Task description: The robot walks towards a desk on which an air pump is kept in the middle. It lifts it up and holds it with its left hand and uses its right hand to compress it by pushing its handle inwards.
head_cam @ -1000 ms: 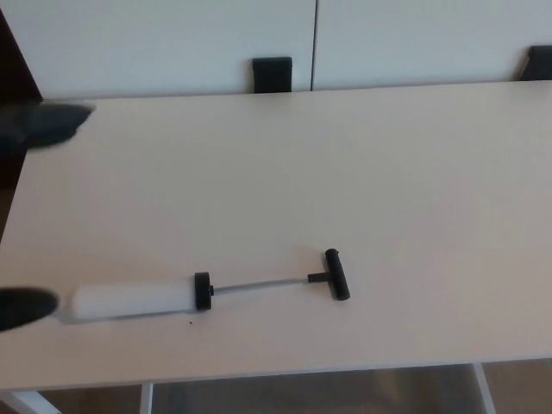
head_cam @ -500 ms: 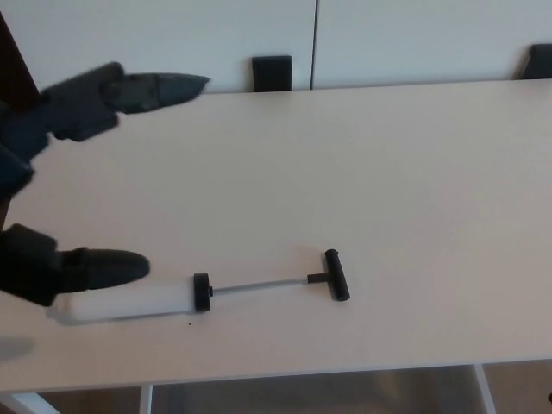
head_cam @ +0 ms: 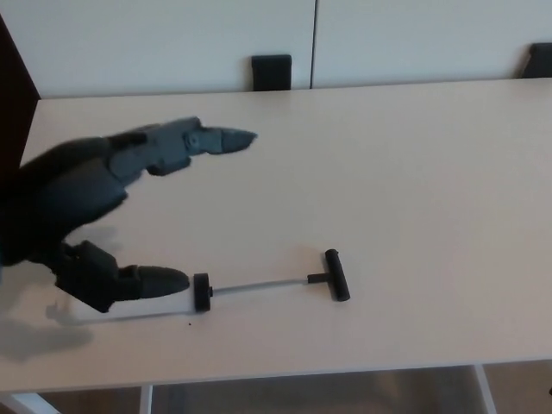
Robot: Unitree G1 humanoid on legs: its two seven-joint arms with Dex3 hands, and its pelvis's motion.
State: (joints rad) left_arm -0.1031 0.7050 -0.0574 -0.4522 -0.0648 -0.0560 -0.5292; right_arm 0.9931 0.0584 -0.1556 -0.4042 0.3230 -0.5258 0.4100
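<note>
Nearest, lying flat toward the front edge of the pale beige desk: white-barrelled air pump, thin metal rod drawn out, black T-handle at right. Above its barrel, black left hand, fingers spread, holding nothing. Beyond, white cabinet doors.

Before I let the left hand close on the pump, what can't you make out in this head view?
- Air pump barrel: mostly hidden under the left hand.
- Contact: cannot tell whether the thumb touches the barrel.
- Right hand: out of frame.
- Desk: left corner and legs cut off.
</note>
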